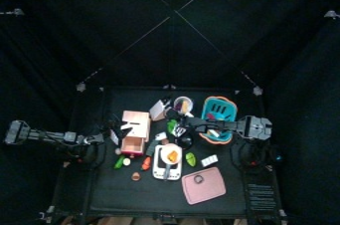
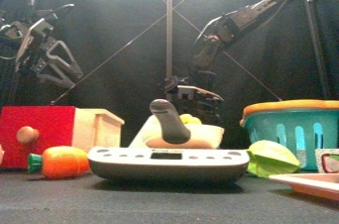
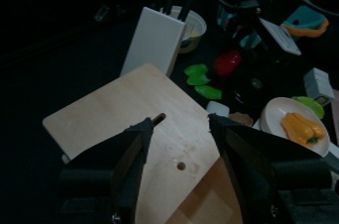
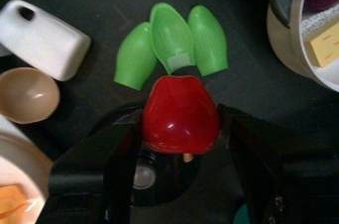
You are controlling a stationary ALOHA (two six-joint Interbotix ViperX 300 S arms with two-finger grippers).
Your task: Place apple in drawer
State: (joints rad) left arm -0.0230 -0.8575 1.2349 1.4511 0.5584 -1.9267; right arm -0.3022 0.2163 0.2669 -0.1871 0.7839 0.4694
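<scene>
Teal basket [image 2: 291,129] beside grey scale [image 2: 169,162]

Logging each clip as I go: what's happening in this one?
The right gripper is shut on a red apple-like fruit, held above a green leafy piece amid the clutter on the table. The left gripper hangs open over the pale wooden top of the drawer. The fruit is not in the drawer yet.
</scene>
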